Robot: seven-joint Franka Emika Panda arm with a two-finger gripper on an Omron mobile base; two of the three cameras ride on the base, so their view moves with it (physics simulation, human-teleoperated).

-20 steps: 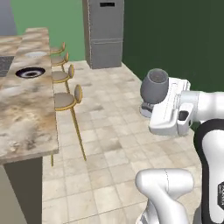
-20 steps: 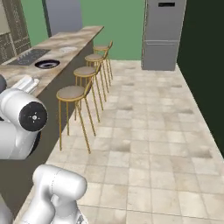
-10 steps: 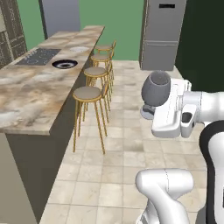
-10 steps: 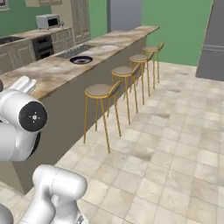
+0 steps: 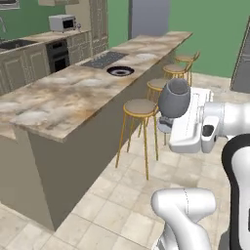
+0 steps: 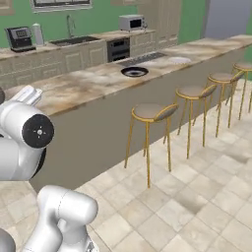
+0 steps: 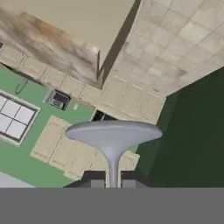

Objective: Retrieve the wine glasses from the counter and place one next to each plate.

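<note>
A grey-blue wine glass (image 5: 173, 99) is held in the air over the tiled floor, to the right of the long island. My gripper (image 7: 113, 178) is shut on its thin stem. In the hand view the glass's round foot (image 7: 113, 132) spreads just above the two fingertips (image 7: 94, 177). A black plate with a white ring (image 5: 120, 71) (image 6: 134, 72) lies on the island top, and a pale plate (image 6: 178, 60) lies further along it. The counter (image 6: 74, 45) (image 5: 46, 36) with beige cabinet doors runs along the green back wall.
The marbled island (image 5: 63, 97) (image 6: 93, 83) stands close on the left, with a dark cooktop (image 5: 103, 59) beside the black plate. Several gold-legged stools (image 5: 140, 108) (image 6: 150, 112) line its near side. A microwave (image 5: 62, 22) and a coffee machine (image 6: 19, 38) sit on the counter.
The whole picture has shifted: the base has moved, so the island now stands further right in view and the back counter has come into view. The glass stays in the shut gripper.
</note>
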